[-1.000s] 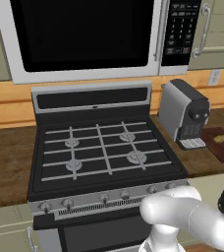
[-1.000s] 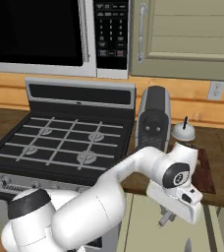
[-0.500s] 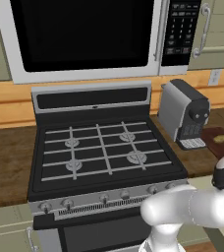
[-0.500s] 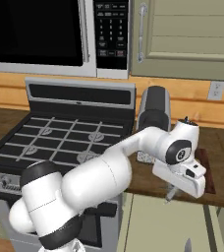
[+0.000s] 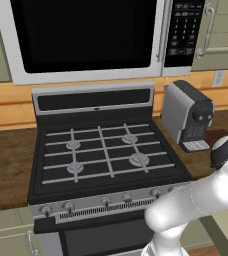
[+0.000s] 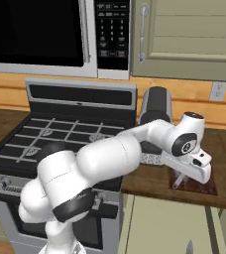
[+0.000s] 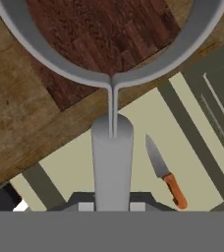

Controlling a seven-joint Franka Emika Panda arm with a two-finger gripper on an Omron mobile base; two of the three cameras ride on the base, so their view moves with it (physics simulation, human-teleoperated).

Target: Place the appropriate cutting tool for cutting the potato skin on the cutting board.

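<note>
My fingers are clamped narrowly on the handle of the cutting tool, a grey peeler whose looped head juts out ahead of them. Over the last second I have swung them up from below the counter edge. The cutting board now lies just beyond the fingers, under the loop. I judge that lowering and letting go remain. An orange-handled knife lies beside them, lower down.

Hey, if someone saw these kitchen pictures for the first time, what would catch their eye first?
The big white arm reaching right past the stove, its gripper shut on the grey cutting tool above the dark cutting board. Next, an orange-handled knife lying below the counter's edge.
</note>
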